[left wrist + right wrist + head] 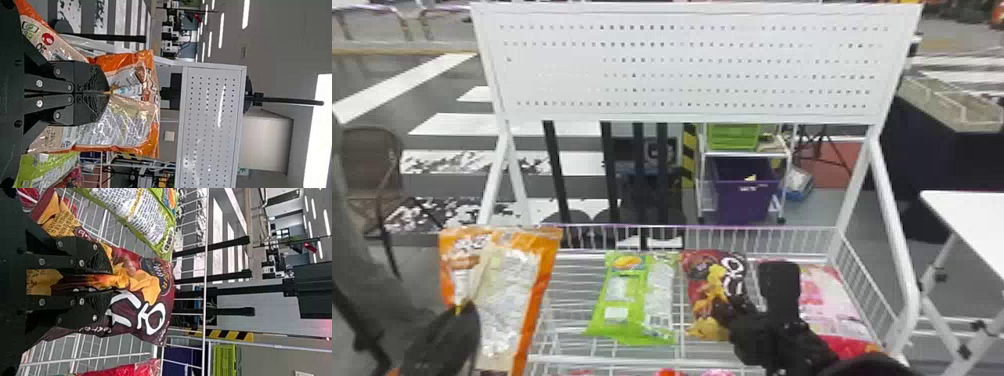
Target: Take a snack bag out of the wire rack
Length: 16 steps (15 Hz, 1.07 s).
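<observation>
At the left, the left claw (109, 93) was clamped on the orange snack bag (507, 295), upright and raised at the wire rack's (782, 228) left side. The green bag (617, 300) lay inside. Beside it, the right claw (109, 282) pinched the dark red bag (156, 305) within the rack — seemingly the grasping step. Next came a straight lift, clear of the rim — likely without snagging.
</observation>
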### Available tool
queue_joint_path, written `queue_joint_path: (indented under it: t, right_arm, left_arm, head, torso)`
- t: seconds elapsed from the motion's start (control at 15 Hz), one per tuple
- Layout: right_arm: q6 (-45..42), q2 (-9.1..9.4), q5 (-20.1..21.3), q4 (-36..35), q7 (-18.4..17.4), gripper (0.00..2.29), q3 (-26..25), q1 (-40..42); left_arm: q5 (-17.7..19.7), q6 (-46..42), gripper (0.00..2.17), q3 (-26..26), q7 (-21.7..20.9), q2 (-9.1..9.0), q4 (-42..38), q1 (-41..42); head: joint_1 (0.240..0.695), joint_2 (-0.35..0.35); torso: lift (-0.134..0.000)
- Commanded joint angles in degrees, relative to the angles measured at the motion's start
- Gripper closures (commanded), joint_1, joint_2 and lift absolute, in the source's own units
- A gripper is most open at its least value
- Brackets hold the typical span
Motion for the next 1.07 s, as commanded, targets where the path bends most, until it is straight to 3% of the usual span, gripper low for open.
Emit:
queue_joint_path:
  t: [0.0, 0.27, 0.47, 0.6, 0.87, 1.0]
  right_arm:
    - [0.0, -0.30, 0.3, -3.1, -1.1, 2.25, 0.1, 1.3]
    - [-1.0, -3.03, 1.9, -13.4, -4.5, 2.25, -0.7, 6.7]
    - [-2.4, -5.75, 2.5, -27.1, -4.2, 2.25, -5.1, 15.6]
    - [-5.8, -6.63, 3.9, -35.9, -3.2, 2.25, -8.9, 25.2]
    - [-22.5, -5.75, 7.6, -43.6, -1.3, 2.25, -15.4, 43.8]
    - [-29.0, -2.85, 8.3, -44.9, 0.4, 2.25, -18.8, 51.0]
  left_arm:
    - [0.0, 0.2, 1.87, 0.0, 0.1, 0.04, 0.0, -0.1]
    - [0.1, 0.0, 1.87, 0.0, 0.2, 0.13, 0.0, -0.1]
    - [0.1, 0.0, 1.87, -0.2, 0.2, 0.13, 0.1, -0.1]
    - [0.1, 0.0, 1.87, -0.3, 0.3, 0.13, 0.1, -0.3]
    - [0.3, 0.0, 1.87, -0.3, 0.3, 0.13, 0.3, -0.8]
    - [0.3, 0.0, 1.87, -0.5, 0.3, 0.13, 0.6, -0.9]
  head:
    - [0.499, 0.000]
    - [0.499, 0.000]
    - [0.499, 0.000]
    - [0.499, 0.000]
    - [0.499, 0.000]
    - [0.499, 0.000]
  torso:
    - [0.000]
    - [0.000]
    - [0.000]
    - [0.000]
    - [0.000]
    - [0.000]
